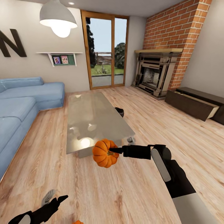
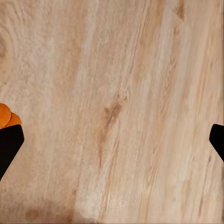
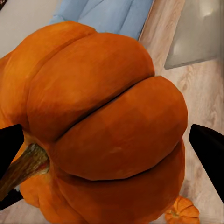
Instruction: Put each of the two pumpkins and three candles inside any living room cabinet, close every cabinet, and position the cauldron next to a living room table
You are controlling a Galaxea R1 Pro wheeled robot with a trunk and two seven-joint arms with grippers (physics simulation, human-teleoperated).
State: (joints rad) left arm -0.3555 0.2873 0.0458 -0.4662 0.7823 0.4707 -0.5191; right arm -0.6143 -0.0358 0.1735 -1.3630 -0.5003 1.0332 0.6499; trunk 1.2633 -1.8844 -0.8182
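Note:
My right gripper (image 1: 114,151) is shut on an orange ribbed pumpkin (image 1: 104,153), held in the air just in front of the near end of the glass-topped table (image 1: 93,118). In the right wrist view the pumpkin (image 3: 107,116) sits between both fingers. A second pumpkin (image 1: 78,222) (image 3: 183,211) lies on the floor by my base. My left gripper (image 1: 59,200) (image 2: 112,140) hangs open over bare floor. The black cauldron (image 1: 120,111) peeks out behind the table's right edge. The dark-brown cabinet (image 1: 191,104) stands at the right wall with one drawer pulled out. A small grey shape (image 1: 131,140) by the table's corner may be a candle.
A blue sofa (image 1: 21,102) runs along the left. A brick fireplace (image 1: 155,73) and a glass door (image 1: 105,49) stand at the far wall. Open wooden floor (image 1: 161,130) lies between the table and the cabinet.

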